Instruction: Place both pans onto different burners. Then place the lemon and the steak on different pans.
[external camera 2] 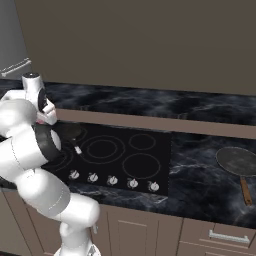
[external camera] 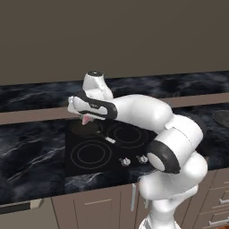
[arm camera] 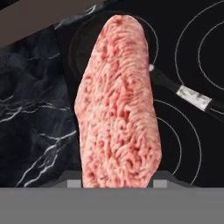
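Black glass cooktop [external camera: 89, 167] set in dark marble counter. Pincer [external camera: 84, 117] pinches the steak [arm camera: 118, 105], hanging over the small black pan [arm camera: 83, 39] right below it. Step: steak to pan. Next: lower, let go. Grey pan [external camera 2: 236, 161] sits far off on the counter, not yet on a burner.

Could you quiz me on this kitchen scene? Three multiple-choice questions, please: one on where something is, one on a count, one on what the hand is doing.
1. Where is the wide brown-handled pan?
A on the counter right of the cooktop
B on a burner
C in the hand

2. How many silver knobs line the cooktop's front?
A three
B five
C eight

3. The hand is
A open
B shut on the steak
C shut on a handle

Answers: 1 A, it sits off the glass; 2 B, the right base view shows five; 3 B, meat juts from the fingers over the small pan.
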Controlling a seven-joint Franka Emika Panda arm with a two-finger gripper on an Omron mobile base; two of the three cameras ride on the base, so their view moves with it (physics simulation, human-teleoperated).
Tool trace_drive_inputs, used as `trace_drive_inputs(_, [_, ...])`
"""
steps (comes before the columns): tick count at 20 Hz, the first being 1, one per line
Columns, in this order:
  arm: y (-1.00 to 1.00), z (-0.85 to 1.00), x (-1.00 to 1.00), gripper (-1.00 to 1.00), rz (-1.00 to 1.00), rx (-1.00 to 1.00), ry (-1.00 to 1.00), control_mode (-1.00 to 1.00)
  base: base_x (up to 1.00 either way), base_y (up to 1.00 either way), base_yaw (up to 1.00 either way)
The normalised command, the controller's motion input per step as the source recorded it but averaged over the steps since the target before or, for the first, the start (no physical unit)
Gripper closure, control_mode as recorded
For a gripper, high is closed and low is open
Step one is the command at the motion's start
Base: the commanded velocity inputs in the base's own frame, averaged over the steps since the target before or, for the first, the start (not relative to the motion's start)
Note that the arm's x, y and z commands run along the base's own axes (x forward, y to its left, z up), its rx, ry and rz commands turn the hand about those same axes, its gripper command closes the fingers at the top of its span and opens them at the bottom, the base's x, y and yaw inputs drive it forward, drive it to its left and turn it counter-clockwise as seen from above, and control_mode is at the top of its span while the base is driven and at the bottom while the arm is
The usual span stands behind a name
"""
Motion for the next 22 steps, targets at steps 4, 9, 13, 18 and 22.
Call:
trace_drive_inputs(4, [-0.03,-0.19,0.64,1.0,0.03,-0.01,0.12,-1.0,0.0,0.0,0.0])
trace_drive_inputs(9, [0.0,-0.4,0.55,1.0,0.03,-0.04,0.12,-1.0,0.0,0.0,0.0])
trace_drive_inputs(13, [0.0,-0.38,0.52,1.0,0.04,-0.07,0.1,-1.0,0.0,0.0,0.0])
trace_drive_inputs(18, [0.0,-0.23,0.51,1.0,0.04,-0.07,0.07,-1.0,0.0,0.0,0.0])
trace_drive_inputs(22, [0.0,-0.27,0.5,1.0,0.04,-0.04,0.05,-1.0,0.0,0.0,0.0])
